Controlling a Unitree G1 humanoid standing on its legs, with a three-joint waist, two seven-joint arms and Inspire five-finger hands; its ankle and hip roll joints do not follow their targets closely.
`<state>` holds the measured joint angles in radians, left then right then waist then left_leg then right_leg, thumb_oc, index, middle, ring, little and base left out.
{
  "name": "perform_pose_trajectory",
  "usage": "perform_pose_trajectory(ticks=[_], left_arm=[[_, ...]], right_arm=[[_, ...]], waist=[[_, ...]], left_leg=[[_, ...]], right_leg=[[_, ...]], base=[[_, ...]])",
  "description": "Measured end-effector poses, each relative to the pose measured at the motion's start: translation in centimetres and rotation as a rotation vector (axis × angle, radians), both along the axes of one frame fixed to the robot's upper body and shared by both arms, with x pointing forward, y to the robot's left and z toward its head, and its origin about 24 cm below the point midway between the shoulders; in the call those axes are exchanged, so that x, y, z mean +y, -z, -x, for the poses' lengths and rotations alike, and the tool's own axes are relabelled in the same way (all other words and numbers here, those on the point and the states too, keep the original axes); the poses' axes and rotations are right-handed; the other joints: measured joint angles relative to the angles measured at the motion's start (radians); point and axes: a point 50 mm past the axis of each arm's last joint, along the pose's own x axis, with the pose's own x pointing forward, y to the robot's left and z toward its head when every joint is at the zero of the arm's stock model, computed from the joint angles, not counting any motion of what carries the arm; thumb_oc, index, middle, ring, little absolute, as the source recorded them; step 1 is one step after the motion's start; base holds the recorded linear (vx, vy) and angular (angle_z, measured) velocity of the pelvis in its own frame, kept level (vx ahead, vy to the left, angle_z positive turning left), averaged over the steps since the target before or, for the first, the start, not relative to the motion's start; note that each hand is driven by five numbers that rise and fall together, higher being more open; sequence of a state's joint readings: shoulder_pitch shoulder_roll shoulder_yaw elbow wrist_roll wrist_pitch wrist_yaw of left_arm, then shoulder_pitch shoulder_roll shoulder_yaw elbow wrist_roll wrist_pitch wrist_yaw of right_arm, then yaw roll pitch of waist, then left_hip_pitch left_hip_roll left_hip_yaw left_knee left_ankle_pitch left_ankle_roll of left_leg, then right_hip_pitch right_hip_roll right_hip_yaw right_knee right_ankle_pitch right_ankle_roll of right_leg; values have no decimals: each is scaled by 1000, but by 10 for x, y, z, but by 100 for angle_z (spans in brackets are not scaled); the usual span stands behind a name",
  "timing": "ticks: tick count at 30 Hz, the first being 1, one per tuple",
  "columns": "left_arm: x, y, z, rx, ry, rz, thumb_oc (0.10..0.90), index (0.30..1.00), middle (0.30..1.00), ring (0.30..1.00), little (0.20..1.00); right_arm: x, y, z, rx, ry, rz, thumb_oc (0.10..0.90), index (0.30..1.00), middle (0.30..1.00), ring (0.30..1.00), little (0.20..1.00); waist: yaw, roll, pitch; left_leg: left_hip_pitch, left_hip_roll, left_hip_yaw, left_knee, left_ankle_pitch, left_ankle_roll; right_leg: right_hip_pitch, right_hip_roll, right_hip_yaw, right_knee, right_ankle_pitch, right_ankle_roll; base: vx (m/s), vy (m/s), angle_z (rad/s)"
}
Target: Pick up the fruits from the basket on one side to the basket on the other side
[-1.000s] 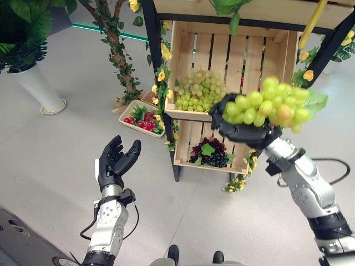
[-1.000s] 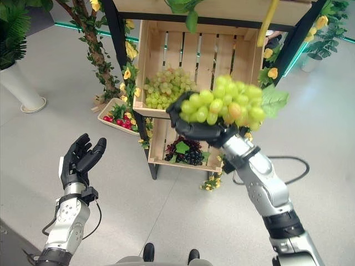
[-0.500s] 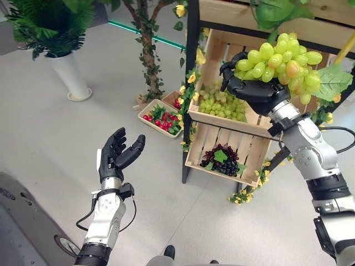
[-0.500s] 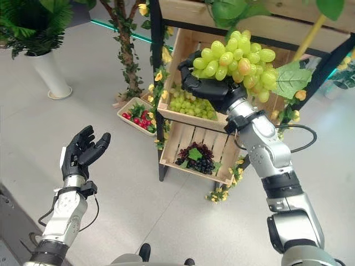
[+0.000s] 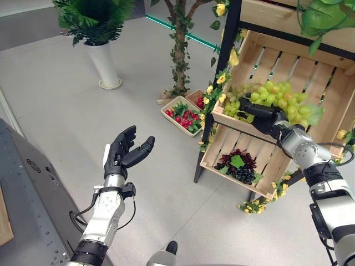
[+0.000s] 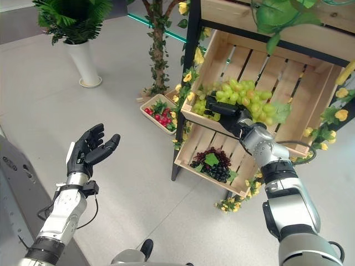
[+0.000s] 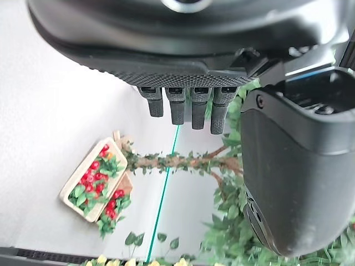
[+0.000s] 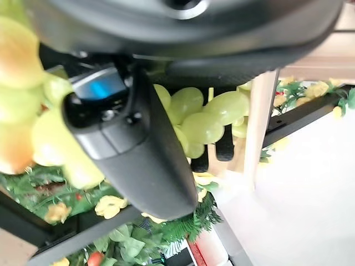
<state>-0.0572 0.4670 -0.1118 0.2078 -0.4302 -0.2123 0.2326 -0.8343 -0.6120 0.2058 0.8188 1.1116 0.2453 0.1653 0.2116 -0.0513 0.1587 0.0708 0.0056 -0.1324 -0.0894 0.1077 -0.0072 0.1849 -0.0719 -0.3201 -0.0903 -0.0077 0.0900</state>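
The right hand (image 5: pixel 265 117) reaches into the upper wooden crate (image 5: pixel 321 91) of the stand on the right, with its fingers curled under a bunch of green grapes (image 5: pixel 283 101). The bunch rests on the palm, a green leaf hanging at its far right end. In the right wrist view the thumb (image 8: pixel 133 149) lies across the grapes (image 8: pixel 208 119) and the fingers wrap round from the other side, so the hand has a firm hold of the bunch. Just left of the hand, at the near left corner of that same crate, lies a second heap of green grapes (image 5: pixel 239 100).

Below it sits the lower crate (image 5: pixel 216 148), tilted the same way, holding a bunch of dark grapes (image 5: pixel 237 166) with a green leaf on top. Yellow flowers (image 5: pixel 222 77) climb the stand's black post.

The left hand (image 5: pixel 123 156) is raised over the grey floor (image 5: pixel 66 127), well apart from the stand, palm turned inward, fingers straight and a little spread, holding nothing. The left wrist view shows the fingers (image 7: pixel 177 108) out straight.

On the floor, left of the stand, lies a shallow tray of red fruit and leaves (image 5: pixel 183 114), beside a vine-wrapped tree trunk (image 5: pixel 178 55). Farther left stands a white vase with a green plant (image 5: pixel 104 61).
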Motion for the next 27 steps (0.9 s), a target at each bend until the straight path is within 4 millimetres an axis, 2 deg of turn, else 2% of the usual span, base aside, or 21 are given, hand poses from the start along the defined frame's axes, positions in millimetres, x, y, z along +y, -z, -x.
perform_pose_trajectory(ticks=[8, 12, 19, 23, 24, 25, 26, 27], left_arm=[[5, -2, 0, 1, -1, -11, 800, 900, 900, 900, 900], [4, -1, 0, 6, 7, -11, 800, 900, 900, 900, 900], [1, 1, 0, 15, 20, 11, 800, 900, 900, 900, 900], [0, 1, 0, 16, 21, 20, 800, 900, 900, 900, 900], [-1, 1, 0, 17, 26, 19, 800, 900, 900, 900, 900], [-1, 1, 0, 17, 28, 19, 800, 900, 900, 900, 900], [-1, 2, 0, 19, 30, 19, 800, 900, 900, 900, 900], [-1, 2, 0, 18, 30, 19, 800, 900, 900, 900, 900]], right_arm=[[-13, 2, -4, 53, 90, -23, 400, 300, 300, 300, 300], [-23, -2, -4, 45, 179, -153, 400, 300, 300, 300, 300], [-46, -24, -2, -153, 394, -520, 400, 300, 300, 300, 300], [-49, -35, -1, -290, 472, -755, 400, 300, 300, 300, 300], [-50, -38, 0, -324, 489, -801, 450, 375, 375, 375, 375], [-50, -41, 0, -343, 496, -829, 736, 804, 804, 804, 804], [-51, -44, 1, -373, 512, -857, 800, 900, 900, 900, 900], [-52, -48, 2, -407, 529, -888, 800, 900, 900, 900, 900]], waist=[[4, 2, 0], [11, 11, 2], [24, 35, 3], [22, 42, 2], [22, 43, 2], [21, 45, 3], [21, 46, 3], [22, 46, 3]], left_leg=[[-3, 0, -23, 0, 4, -5], [-3, -1, -24, 0, 4, -5], [-3, -2, -27, 0, 4, -5], [-3, -2, -27, 0, 4, -5], [-3, -2, -27, 0, 4, -5], [-3, -2, -26, 0, 4, -5], [-3, -2, -26, 0, 4, -5], [-3, -2, -26, 0, 4, -5]], right_leg=[[9, 1, -22, 0, -2, -2], [9, 1, -23, -1, -2, -1], [10, 2, -25, -3, -5, -1], [10, 2, -24, -3, -6, -1], [10, 3, -24, -3, -6, -1], [10, 2, -24, -3, -6, -1], [10, 2, -24, -3, -6, -1], [10, 2, -24, -3, -6, -1]], base=[[-15, -5, 8], [-8, 0, 0], [0, 0, 0], [0, 0, 0], [0, 0, 0], [0, 0, 0], [0, 0, 0], [0, 0, 0]])
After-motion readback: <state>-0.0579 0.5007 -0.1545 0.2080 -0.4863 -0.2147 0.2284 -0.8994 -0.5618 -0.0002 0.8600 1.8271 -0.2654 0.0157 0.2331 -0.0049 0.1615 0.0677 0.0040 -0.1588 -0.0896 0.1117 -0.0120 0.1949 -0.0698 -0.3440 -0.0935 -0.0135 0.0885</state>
